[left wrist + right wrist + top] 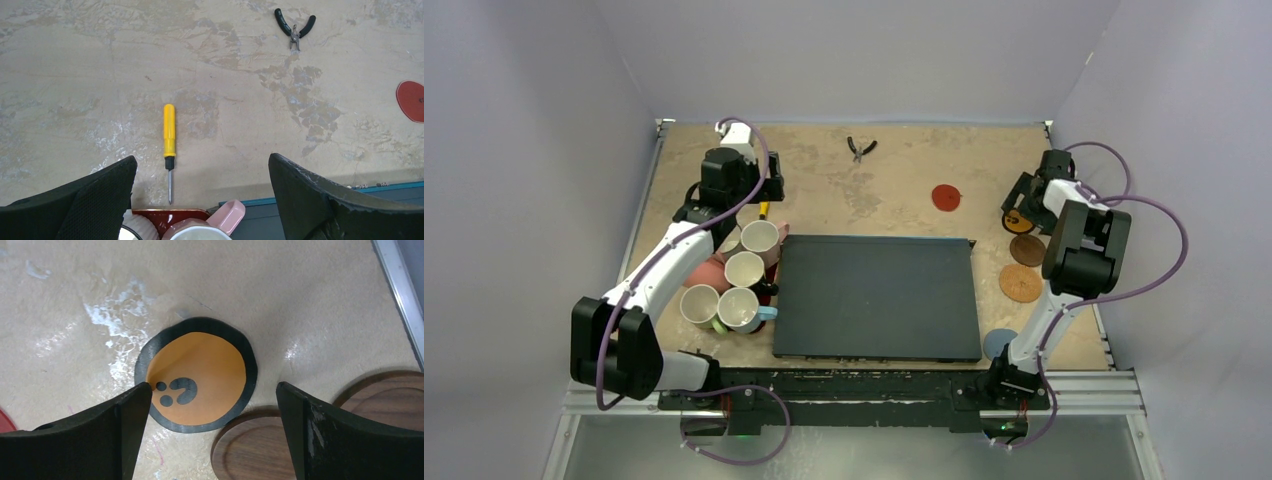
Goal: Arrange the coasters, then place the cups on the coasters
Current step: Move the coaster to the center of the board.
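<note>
Several cups (744, 270) stand bunched on a red tray (150, 216) at the left; a pale pink cup (200, 231) shows at the bottom of the left wrist view. My left gripper (202, 159) hangs open above the tray's far edge, holding nothing. Coasters lie at the right: a red coaster (945, 197), a yellow one with black marks (197, 377), two brown wooden ones (250, 450) (390, 400), a tan one (1021, 283) and a grey-blue one (997, 343). My right gripper (214, 386) is open just over the yellow coaster's near part, its left fingertip at the rim.
A large black mat (879, 297) fills the table's middle. A yellow screwdriver (169, 131) lies just beyond the tray, and black pliers (295, 27) lie near the back. A metal rail (400, 285) marks the table's right edge.
</note>
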`<state>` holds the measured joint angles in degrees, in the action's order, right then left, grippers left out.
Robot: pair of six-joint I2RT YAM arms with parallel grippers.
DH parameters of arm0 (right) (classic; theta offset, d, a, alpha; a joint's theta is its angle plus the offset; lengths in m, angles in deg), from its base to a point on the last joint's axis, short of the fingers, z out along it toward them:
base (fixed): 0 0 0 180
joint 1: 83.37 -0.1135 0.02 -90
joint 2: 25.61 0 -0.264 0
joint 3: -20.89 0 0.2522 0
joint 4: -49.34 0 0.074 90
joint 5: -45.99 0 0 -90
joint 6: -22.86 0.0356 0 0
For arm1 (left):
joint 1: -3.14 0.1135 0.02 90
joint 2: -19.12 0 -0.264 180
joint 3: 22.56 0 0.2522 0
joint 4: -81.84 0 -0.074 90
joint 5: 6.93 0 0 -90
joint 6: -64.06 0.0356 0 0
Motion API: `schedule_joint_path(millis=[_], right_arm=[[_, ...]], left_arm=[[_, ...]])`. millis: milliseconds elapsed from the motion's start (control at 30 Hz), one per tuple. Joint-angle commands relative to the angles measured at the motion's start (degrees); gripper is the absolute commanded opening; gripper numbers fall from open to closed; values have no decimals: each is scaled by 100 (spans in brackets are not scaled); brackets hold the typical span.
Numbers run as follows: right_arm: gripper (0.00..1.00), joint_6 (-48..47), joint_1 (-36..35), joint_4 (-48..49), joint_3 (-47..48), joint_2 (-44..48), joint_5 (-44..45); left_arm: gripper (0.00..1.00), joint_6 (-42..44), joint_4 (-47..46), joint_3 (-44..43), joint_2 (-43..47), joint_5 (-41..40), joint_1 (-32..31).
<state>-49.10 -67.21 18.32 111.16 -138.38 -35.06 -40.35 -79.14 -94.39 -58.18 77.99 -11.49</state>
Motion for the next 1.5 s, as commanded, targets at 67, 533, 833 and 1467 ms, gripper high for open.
schedule_joint_path(millis=[67, 533, 833, 1467], right_arm=[[98, -182, -20, 135, -16, 163, -338], [98, -261, -28, 196, -24, -110, -122], [98, -346, -158, 108, -13, -183, -71], [95, -9, -803, 223, 50, -347, -124]], left_arm=[[99, -106, -153, -247, -49, 122, 39], [99, -166, -167, -242, -101, 231, 33], [99, -185, -174, -249, -110, 275, 31], [99, -185, -148, -249, -150, 237, 4]])
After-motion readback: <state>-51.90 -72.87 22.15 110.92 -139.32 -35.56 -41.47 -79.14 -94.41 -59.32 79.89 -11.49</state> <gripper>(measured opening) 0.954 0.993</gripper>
